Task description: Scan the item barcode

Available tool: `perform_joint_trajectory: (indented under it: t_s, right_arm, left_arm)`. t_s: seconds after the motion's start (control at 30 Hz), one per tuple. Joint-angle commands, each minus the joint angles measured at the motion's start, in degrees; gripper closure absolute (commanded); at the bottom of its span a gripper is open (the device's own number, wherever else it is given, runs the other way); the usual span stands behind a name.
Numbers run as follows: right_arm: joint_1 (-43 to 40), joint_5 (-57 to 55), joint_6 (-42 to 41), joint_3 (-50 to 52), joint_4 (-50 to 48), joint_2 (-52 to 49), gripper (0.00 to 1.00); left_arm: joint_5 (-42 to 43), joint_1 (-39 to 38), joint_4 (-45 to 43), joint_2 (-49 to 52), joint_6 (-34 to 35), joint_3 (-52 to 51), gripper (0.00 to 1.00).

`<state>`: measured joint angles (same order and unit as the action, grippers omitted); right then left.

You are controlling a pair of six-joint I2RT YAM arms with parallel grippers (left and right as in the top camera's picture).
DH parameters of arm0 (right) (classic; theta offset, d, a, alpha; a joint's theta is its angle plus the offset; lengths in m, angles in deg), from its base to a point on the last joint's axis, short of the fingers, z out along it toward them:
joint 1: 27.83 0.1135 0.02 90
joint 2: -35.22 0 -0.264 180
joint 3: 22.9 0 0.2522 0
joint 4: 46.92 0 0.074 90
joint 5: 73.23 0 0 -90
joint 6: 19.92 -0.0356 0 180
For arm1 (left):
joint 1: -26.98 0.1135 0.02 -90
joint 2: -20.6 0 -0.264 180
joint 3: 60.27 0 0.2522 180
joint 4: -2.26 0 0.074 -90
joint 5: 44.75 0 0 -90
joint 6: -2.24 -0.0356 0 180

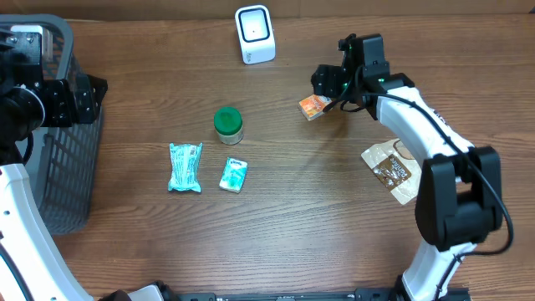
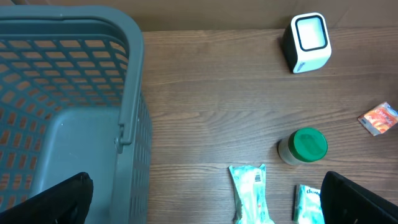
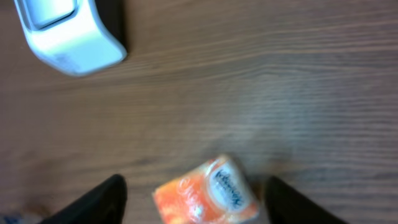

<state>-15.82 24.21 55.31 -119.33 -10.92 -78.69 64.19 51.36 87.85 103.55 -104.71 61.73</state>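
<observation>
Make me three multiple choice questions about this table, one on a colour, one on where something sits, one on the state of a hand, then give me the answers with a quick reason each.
1. The jar's lid is:
A. red
B. green
C. white

2. The orange packet lies:
A. left of the jar
B. in the left hand
C. on the table below the right hand's fingers

3. The left hand is:
A. wide open, gripping nothing
B. shut on the jar
C. shut on the orange packet

Answers:
1 B, the overhead view shows a green lid.
2 C, the right wrist view shows the packet on the table below the fingers.
3 A, the left wrist view shows its fingers far apart at the bottom corners, with nothing gripped.
</observation>
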Motion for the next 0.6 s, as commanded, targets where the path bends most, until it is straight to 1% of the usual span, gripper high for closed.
perform_joint_trajectory:
  t_s: [0.0,0.07,0.1,0.37,0.5,0.57]
  right_arm:
    - [-0.2,-2.4,-0.5,-0.9,-2.6,-3.2,0.44]
    - [0.0,-2.2,-0.5,-0.9,-4.1,-5.1,0.52]
    - [0.1,-1.7,-0.5,-0.9,-4.6,-5.9,0.54]
    - [1.3,-0.7,-3.2,-0.9,-8.1,-9.8,0.54]
    - [1.8,1.3,-2.8,-0.9,-6.4,-9.8,0.54]
    - [2.2,4.0,-0.5,-0.9,-4.1,-9.8,0.54]
  left_arm:
    - [1.0,0.0,0.0,0.2,-1.1,-0.2,0.01]
    - [1.0,0.0,0.0,0.2,-1.1,-0.2,0.01]
    - [1.0,0.0,0.0,0.2,-1.1,-0.2,0.00]
    - [1.0,0.0,0.0,0.2,-1.1,-0.2,0.01]
    - [1.0,0.0,0.0,0.2,-1.1,-0.2,0.00]
    - [1.0,0.0,0.0,0.2,-1.1,-0.2,0.00]
